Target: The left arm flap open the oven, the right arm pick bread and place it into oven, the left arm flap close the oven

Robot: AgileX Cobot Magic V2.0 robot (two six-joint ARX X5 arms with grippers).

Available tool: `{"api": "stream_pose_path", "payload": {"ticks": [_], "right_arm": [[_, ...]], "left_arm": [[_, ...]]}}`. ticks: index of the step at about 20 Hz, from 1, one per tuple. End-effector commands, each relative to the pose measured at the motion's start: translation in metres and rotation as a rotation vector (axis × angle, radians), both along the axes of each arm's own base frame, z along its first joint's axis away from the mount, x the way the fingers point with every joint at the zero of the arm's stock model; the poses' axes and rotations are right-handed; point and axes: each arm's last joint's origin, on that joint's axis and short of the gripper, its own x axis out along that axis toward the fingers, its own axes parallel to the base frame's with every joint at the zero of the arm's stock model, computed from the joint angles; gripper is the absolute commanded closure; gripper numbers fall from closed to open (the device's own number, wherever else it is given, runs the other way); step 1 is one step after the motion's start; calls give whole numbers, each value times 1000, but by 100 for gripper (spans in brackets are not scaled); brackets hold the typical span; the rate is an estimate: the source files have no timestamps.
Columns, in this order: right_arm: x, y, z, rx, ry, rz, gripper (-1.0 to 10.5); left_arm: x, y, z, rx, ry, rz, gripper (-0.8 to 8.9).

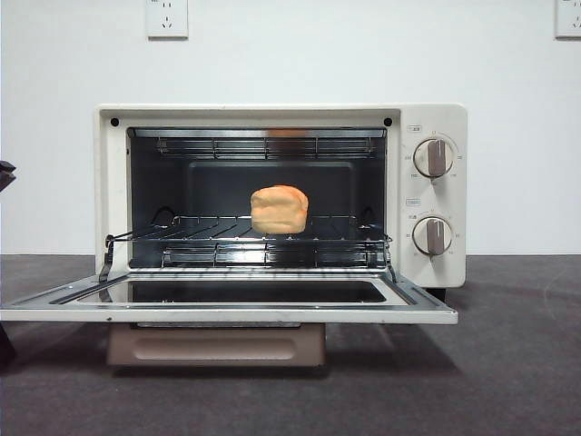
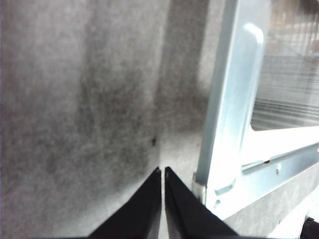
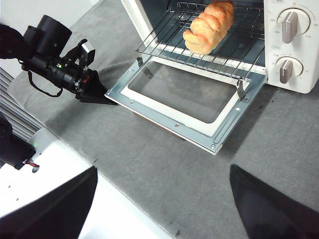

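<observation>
The cream oven (image 1: 436, 123) stands with its door (image 1: 227, 304) flapped down flat. On the wire rack (image 1: 245, 238) inside sits the golden bread (image 1: 279, 209), also seen from above as the bread (image 3: 209, 27). My left gripper (image 2: 163, 172) is shut with nothing in it. It is low over the grey mat, just beside the metal edge of the door (image 2: 229, 99). The right wrist view shows the left gripper (image 3: 94, 94) at the door's left corner (image 3: 112, 92). My right gripper (image 3: 163, 169) is open and empty, high above the mat in front of the oven.
Two beige knobs (image 1: 433, 157) are on the oven's right panel. Two wall outlets (image 1: 167, 16) hang behind. The grey mat (image 3: 149, 164) ends at a white table edge (image 3: 60, 169). A dark tip of the left arm (image 1: 4, 173) shows at the front view's left edge.
</observation>
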Motion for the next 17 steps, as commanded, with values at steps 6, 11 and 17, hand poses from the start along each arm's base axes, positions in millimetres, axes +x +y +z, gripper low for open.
{"api": "stream_pose_path", "payload": {"ticks": [6, 11, 17], "right_arm": [[0, 0, 3, 21, 1, -3, 523], [0, 0, 3, 28, 9, -8, 523], [0, 1, 4, 42, 12, -14, 523]], "left_arm": [[6, -3, 3, -147, -30, -29, 800], [14, -3, 11, -280, -70, -23, 801], [34, -1, 31, -419, -164, 84, 800]]}}
